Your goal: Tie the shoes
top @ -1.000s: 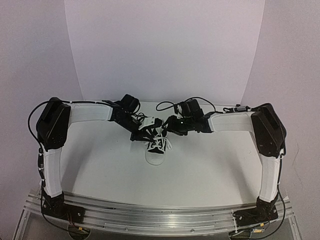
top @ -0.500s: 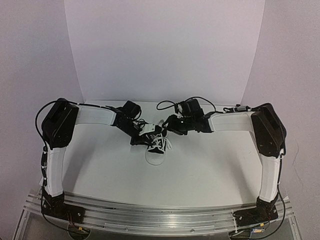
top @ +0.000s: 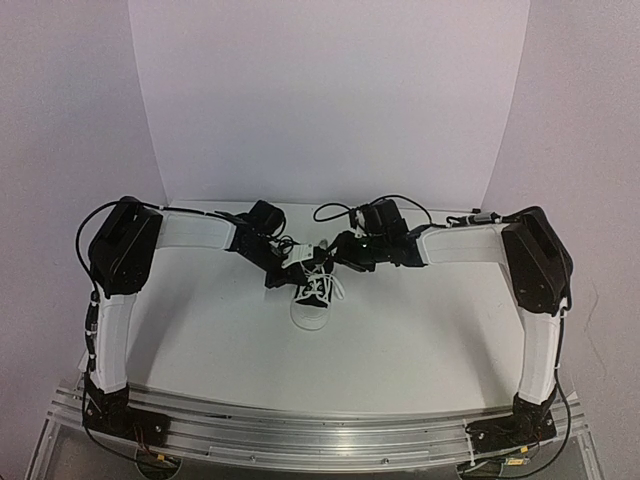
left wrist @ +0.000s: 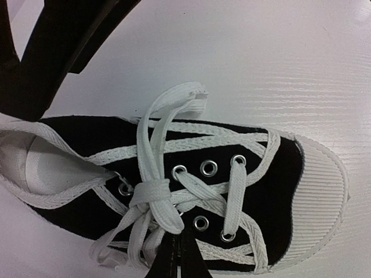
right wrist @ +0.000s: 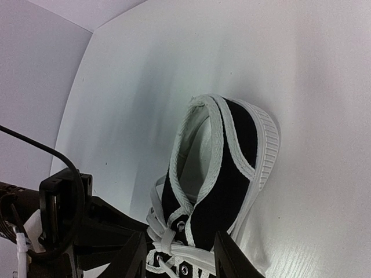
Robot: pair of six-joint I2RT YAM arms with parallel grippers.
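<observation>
At mid-counter (top: pixel 420 330), the sneaker (top: pixel 311 293) is lying with its long axis running near to far: white toe cap (top: pixel 309 316) pointing near, heel opening far. We are seeing both arms meeting over its far half, the left tool (left wrist: pixel 177 262) sitting on the shoe's left, the right tool (right wrist: pixel 181 246) on its right.

The left tool is sitting fully closed right over the lace rows, tips just beside the loose knot (left wrist: pixel 155 197). We are not making out whether a strand of the laces (left wrist: pixel 168 110) is pinched between them. The right tool is standing about half open, its fingers (right wrist: pixel 137 255) straddling the eyelet end of the shoe and gripping nothing we can see.

We are judging the left tool the nearer one to the knot, and the coming pull is turning on that. The lace strands are lying across the shoe's axis, so any tightening is likely going sideways, left and right.

No container is showing. The shoe mouth is holding nothing, only its white lining (right wrist: pixel 197 150) in view.
</observation>
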